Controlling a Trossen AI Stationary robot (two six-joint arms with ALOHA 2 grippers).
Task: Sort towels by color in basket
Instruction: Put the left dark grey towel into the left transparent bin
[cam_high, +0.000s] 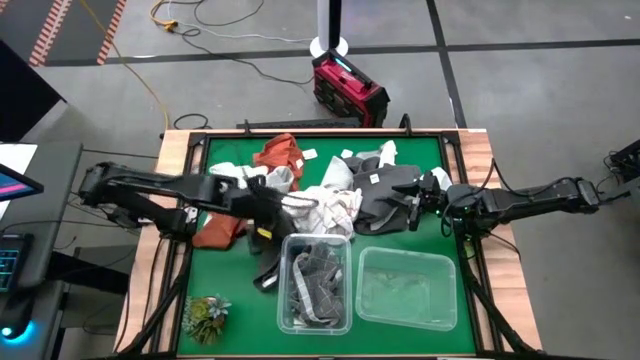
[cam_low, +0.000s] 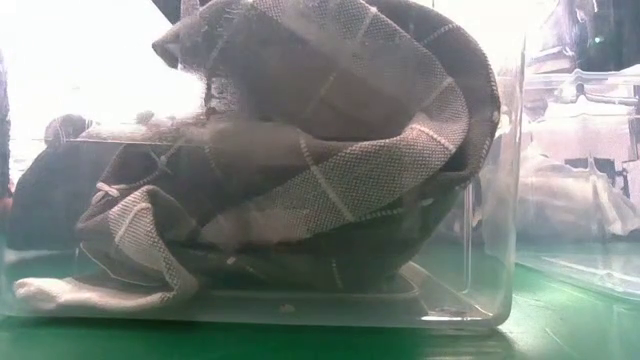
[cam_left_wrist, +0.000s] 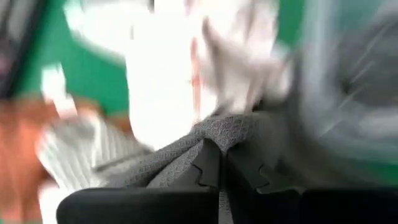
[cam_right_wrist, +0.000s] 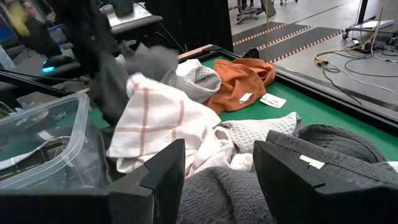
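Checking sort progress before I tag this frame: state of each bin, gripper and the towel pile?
left bin: holds grey towels, lying below its rim
right bin: no towels seen inside
left gripper: shut on a grey towel
right gripper: open, holding nothing, over the dark grey towels
towel pile: unsorted, mixed colours
orange towel: crumpled on the mat

right hand (cam_right_wrist: 217, 177) open above dark grey towel (cam_right_wrist: 249, 199); cream checked towel (cam_right_wrist: 155, 124) (orange stripes) beside clear bin (cam_right_wrist: 43, 143).
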